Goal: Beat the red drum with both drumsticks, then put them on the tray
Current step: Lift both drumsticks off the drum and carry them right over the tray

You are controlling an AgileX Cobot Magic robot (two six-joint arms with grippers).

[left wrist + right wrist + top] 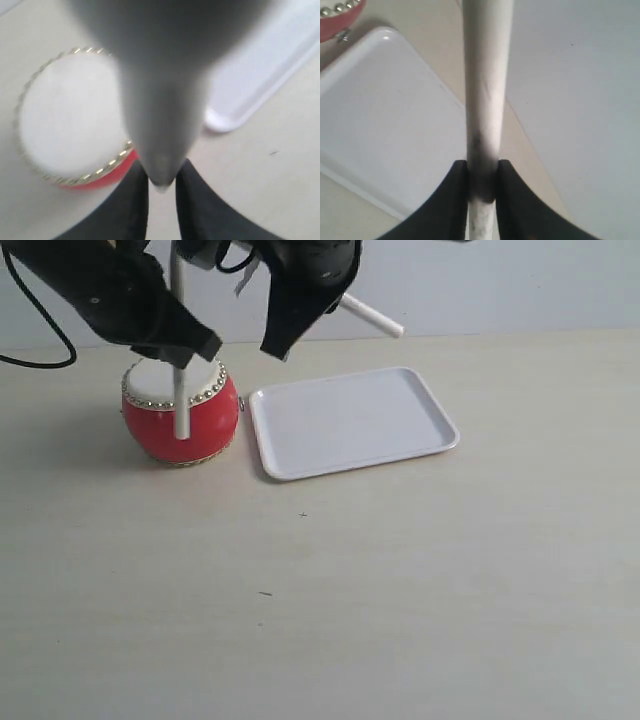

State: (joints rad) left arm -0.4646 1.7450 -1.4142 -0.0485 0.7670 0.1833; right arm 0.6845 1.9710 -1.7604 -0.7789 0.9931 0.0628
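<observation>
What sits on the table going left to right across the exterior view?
red drum → tray. The left drumstick crosses the drum and the right drumstick overlaps the tray's span, so both are left out.

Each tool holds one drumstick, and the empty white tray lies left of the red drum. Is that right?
No. The exterior view shows the empty white tray right of the red drum, not left. The left tool and right tool each hold one drumstick.

place: lab-style test bench | evidence: bare pale wood tabletop (450, 620), plain white wall (520, 285)
</observation>
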